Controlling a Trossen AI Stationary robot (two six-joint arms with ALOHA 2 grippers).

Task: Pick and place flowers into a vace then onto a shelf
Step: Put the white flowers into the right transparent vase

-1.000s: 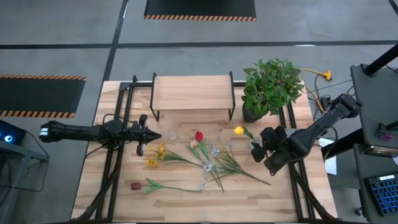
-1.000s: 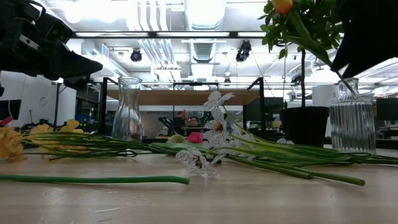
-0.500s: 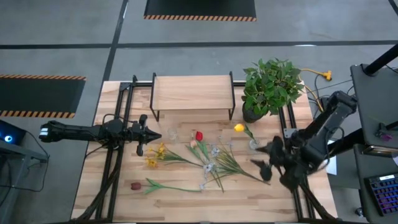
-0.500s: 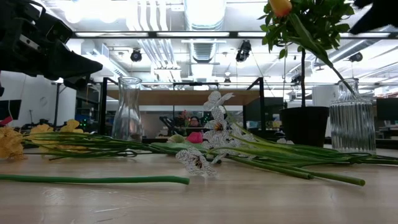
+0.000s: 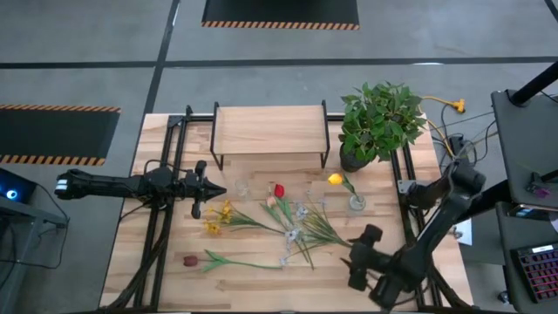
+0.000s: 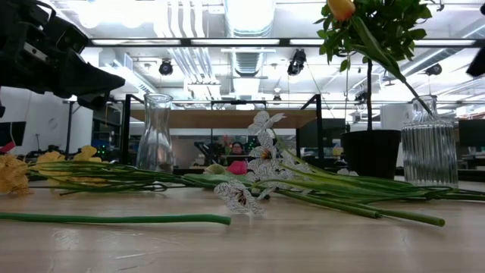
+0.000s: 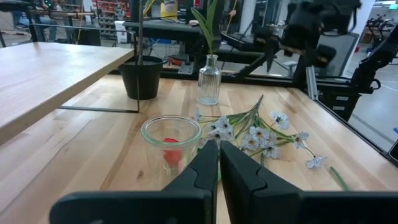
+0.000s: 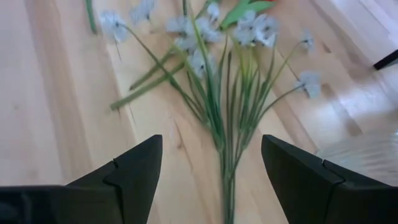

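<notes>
A yellow flower stands with its stem in a ribbed glass vase, leaning on the rim; both also show in the low view. A second clear vase stands empty just ahead of my left gripper, which is shut and hovers level; the left wrist view shows this vase. Loose flowers lie flat on the table: yellow, red, maroon, pale sprays. My right gripper is open, above the sprays' stems. The shelf stands at the far side.
A bushy potted plant stands at the far right, beside the shelf. Black frame rails run along the table's left and right sides. Bare wood lies along the near edge.
My right gripper has drawn away from the ribbed vase toward the table's near edge and turned, and now hangs open over the pale sprays' stem ends. The yellow flower stays standing in the ribbed vase.
</notes>
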